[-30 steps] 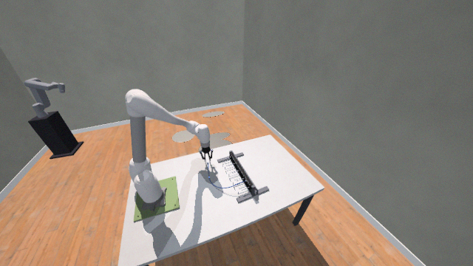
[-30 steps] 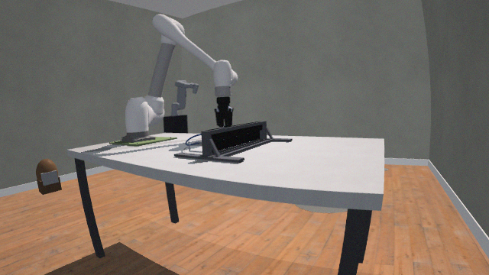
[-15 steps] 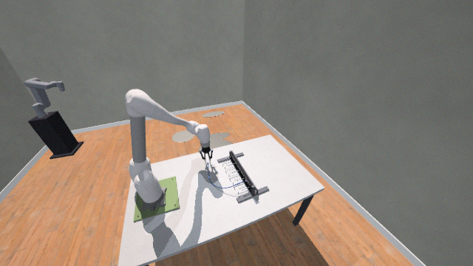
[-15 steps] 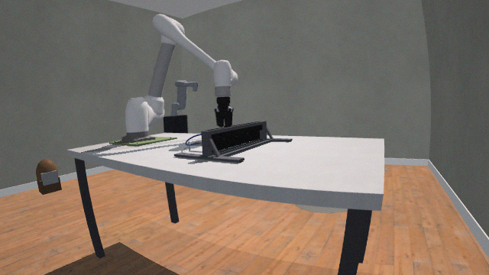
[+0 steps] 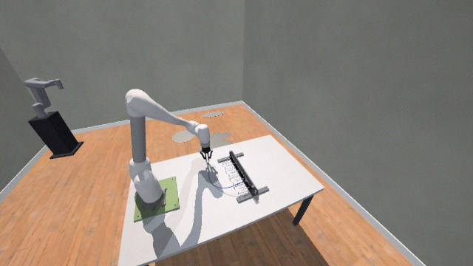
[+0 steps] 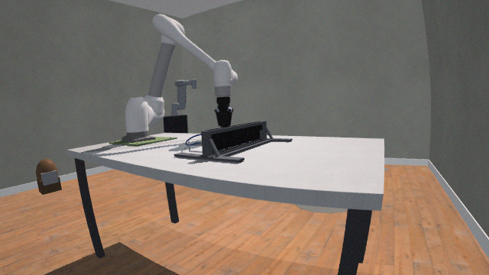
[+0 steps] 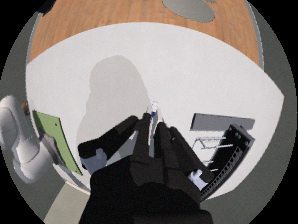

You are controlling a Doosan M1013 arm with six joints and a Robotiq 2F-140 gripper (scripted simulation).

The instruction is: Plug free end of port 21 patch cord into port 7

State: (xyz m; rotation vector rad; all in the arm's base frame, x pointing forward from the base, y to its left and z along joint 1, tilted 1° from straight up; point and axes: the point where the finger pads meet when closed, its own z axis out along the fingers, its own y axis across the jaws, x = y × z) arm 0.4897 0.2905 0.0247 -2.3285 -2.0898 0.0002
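Observation:
The black patch rack (image 5: pixel 242 175) stands on the white table, its ports facing the arm; it also shows in the exterior view (image 6: pixel 233 139) and at the right of the wrist view (image 7: pixel 226 159). A blue patch cord (image 5: pixel 222 185) runs from the rack's near end in a loop over the table. My gripper (image 5: pixel 206 157) hangs above the table just left of the rack's far end, pointing down. In the wrist view its fingers are shut on the cord's pale plug (image 7: pixel 153 119), held a little above the table. The port numbers are too small to read.
The arm's base stands on a green plate (image 5: pixel 157 199) at the table's left end. A second small arm on a black pedestal (image 5: pixel 52 129) stands on the floor far off. The table's far edge lies close behind the rack's far foot (image 5: pixel 230 157).

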